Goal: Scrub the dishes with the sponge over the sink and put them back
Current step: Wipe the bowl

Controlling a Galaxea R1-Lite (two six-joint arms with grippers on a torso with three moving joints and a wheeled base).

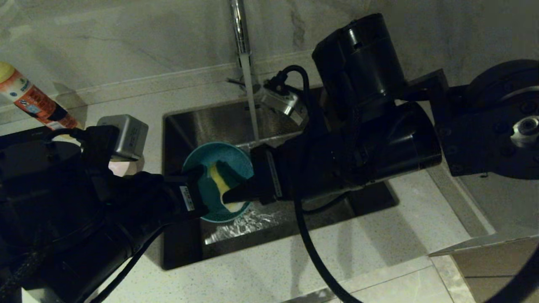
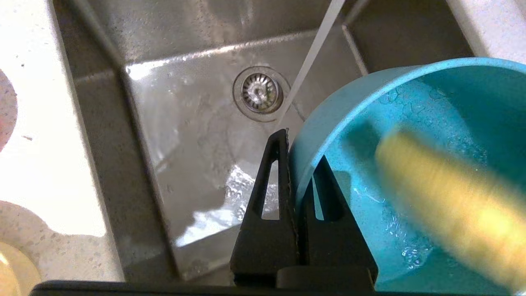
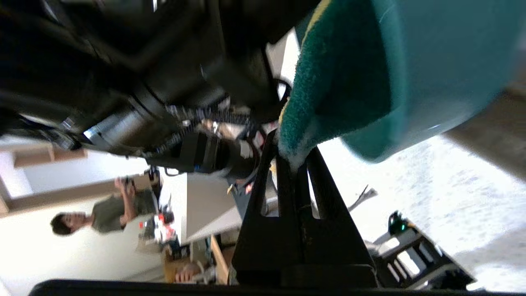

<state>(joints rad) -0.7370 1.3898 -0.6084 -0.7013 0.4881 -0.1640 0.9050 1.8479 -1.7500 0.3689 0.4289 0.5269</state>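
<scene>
Over the sink [image 1: 210, 122] my left gripper [image 1: 198, 176] is shut on the rim of the light blue bowl [image 1: 219, 162], which is tilted on edge. One finger is inside the bowl [image 2: 431, 102] and one outside, as the left wrist view shows at the left gripper [image 2: 302, 148]. My right gripper [image 1: 236, 193] reaches in from the right, shut on the sponge [image 1: 221, 179]. The sponge's green side [image 2: 444, 197] faces the bowl's wet inside. In the right wrist view the right gripper [image 3: 294, 158] pinches the green sponge [image 3: 328, 82] beside the bowl [image 3: 444, 61].
The faucet [image 1: 241, 29] runs a stream of water [image 1: 252, 109] down past the bowl toward the drain [image 2: 259, 92]. An orange-and-white bottle [image 1: 31, 101] stands at the far left of the counter. A pale pink bowl [image 1: 124, 167] is partly hidden behind my left arm.
</scene>
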